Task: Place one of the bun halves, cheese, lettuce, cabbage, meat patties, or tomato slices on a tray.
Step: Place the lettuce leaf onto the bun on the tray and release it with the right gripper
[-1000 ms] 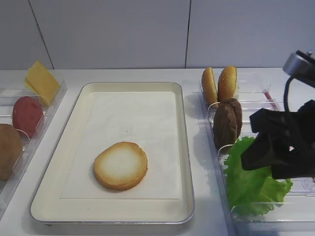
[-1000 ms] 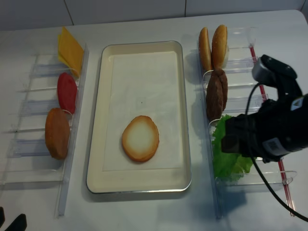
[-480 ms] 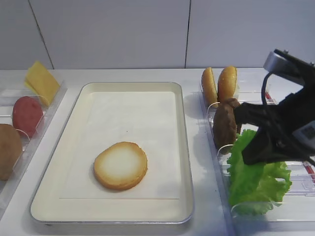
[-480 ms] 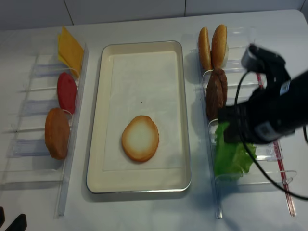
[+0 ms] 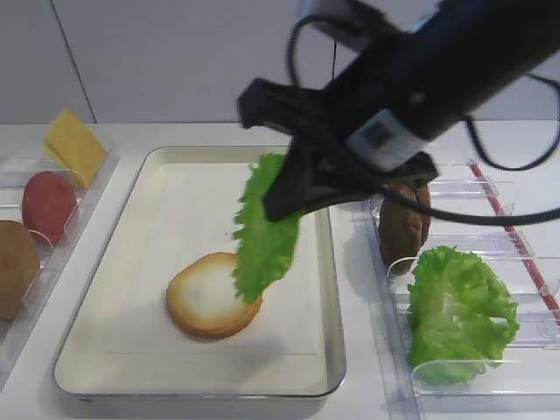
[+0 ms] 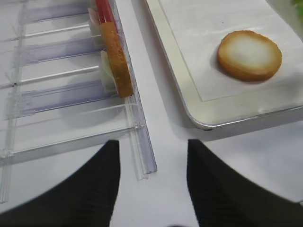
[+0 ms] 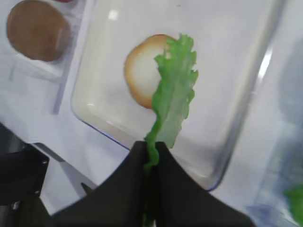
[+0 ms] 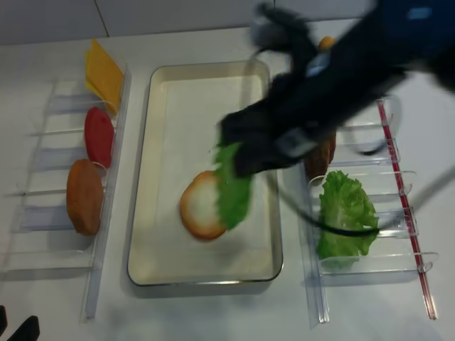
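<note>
On the far left a clear plastic rack (image 5: 52, 254) holds a yellow cheese slice (image 5: 73, 144) at the back, then a red tomato slice (image 5: 47, 203), then a brown bun half (image 5: 16, 268) standing on its edge. Next comes the big cream tray (image 5: 114, 236) with its white paper liner (image 5: 175, 210). One bun half (image 5: 208, 300) lies flat on the paper near the front of the tray, pale side up. Above it hangs the lettuce (image 5: 264, 229), a bright green frilly leaf. It is up in the air, not on the tray. The leaf hangs long-ways, top to bottom, with its right side pinched and its loose bottom tip pointing down over the right side of the bun. The right gripper (image 7: 150, 150) has its jaws pressed together on the right side of the leaf, and its black arm reaches across from the right side. Further right, another clear rack (image 5: 490, 262) holds two dark meat patties (image 5: 404, 223) standing on edge, partly hidden by the arm. In front of them sits a bigger bunch of ruffled green leaves (image 5: 457, 311). The left gripper (image 6: 152, 165) hangs well above the table (image 6: 156, 137) near the front end of the left rack, with its two dark fingers (image 6: 102, 189) spread apart and nothing between them.
</note>
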Motion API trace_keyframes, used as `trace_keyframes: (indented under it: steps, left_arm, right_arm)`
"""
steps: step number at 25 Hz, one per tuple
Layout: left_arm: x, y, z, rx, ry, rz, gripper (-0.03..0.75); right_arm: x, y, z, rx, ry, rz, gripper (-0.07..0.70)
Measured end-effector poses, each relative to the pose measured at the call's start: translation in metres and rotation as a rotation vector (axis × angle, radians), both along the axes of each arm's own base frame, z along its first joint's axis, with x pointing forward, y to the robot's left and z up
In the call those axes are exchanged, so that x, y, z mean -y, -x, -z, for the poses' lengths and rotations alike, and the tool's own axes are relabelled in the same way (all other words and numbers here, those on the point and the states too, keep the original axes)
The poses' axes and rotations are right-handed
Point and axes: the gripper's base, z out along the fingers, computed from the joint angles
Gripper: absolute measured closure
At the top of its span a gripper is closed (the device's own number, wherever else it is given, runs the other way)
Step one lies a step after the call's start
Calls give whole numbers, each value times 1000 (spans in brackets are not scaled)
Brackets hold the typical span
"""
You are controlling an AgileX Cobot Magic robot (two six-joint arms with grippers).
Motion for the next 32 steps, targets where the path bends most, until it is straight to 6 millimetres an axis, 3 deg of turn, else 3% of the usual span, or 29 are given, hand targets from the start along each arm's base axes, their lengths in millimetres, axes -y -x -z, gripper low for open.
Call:
trace_keyframes:
  steps: [5, 10, 16, 32]
  left_arm:
    - [0, 0, 0, 0, 0, 0, 391]
    - [0, 0, 0, 1, 0, 0, 391]
    - [0, 0, 0, 1, 0, 0, 391]
    - [0, 0, 0, 1, 0, 0, 391]
  right_arm:
    - [-56, -21, 19, -21, 8, -80, 573]
    - [-81, -43, 41, -44, 23, -94, 573]
    - [-84, -52, 69, -65, 119, -110, 573]
    - [-71, -58, 93, -55, 330, -104, 573]
